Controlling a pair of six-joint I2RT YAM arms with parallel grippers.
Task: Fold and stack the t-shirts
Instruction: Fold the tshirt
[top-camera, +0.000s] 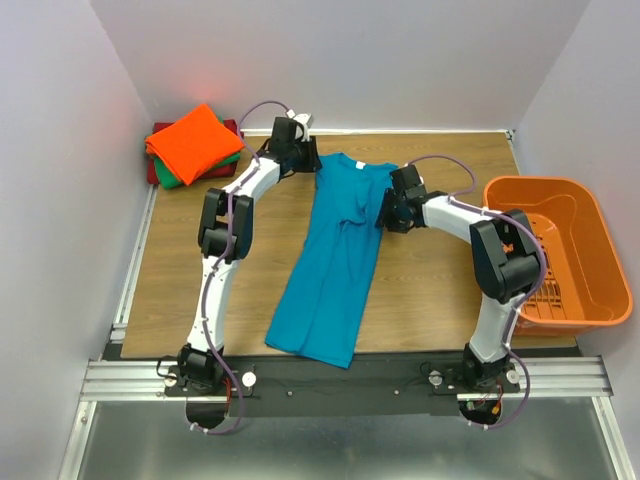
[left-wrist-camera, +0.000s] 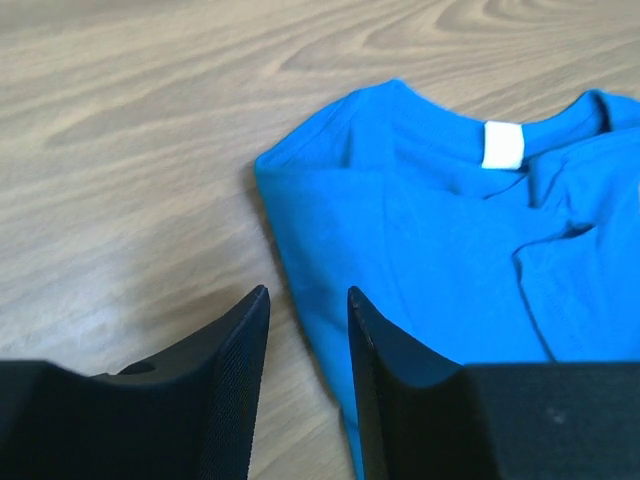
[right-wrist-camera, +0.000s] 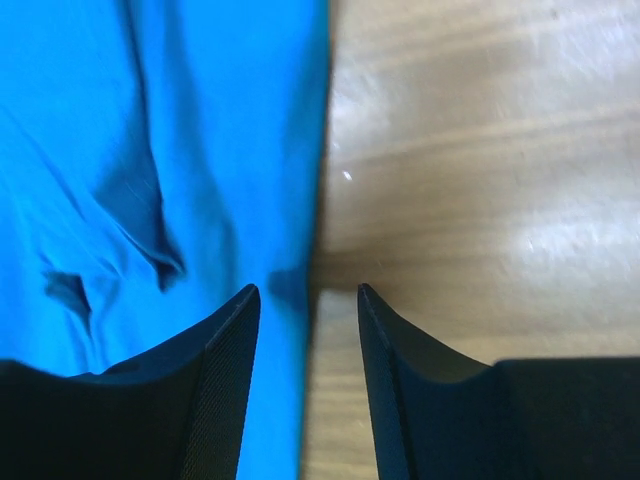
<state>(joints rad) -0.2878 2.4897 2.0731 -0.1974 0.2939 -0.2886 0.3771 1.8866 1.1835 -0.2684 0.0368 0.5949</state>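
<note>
The left end effector (left-wrist-camera: 307, 295) hung low over the table (left-wrist-camera: 150, 150) with its jaws narrowly apart and nothing between them, bare wood and the shirt's edge showing in the gap. The folded shoulder edge of the teal-blue t-shirt (left-wrist-camera: 430, 230) ran just ahead of it and passed under its right-hand finger; the collar and white label (left-wrist-camera: 502, 144) lay ahead to the right, open wood ahead to the left. The right end effector (right-wrist-camera: 307, 290), jaws moderately apart and gripping nothing, straddled the shirt's other long edge, cloth to its left and clear wood to its right. Far out beyond the left end effector sat the folded orange t-shirt (top-camera: 195, 140) on green (top-camera: 178, 181) and dark red (top-camera: 156, 170) ones; the orange slotted basket (top-camera: 590, 240) stood well to the right end effector's outer side.
</note>
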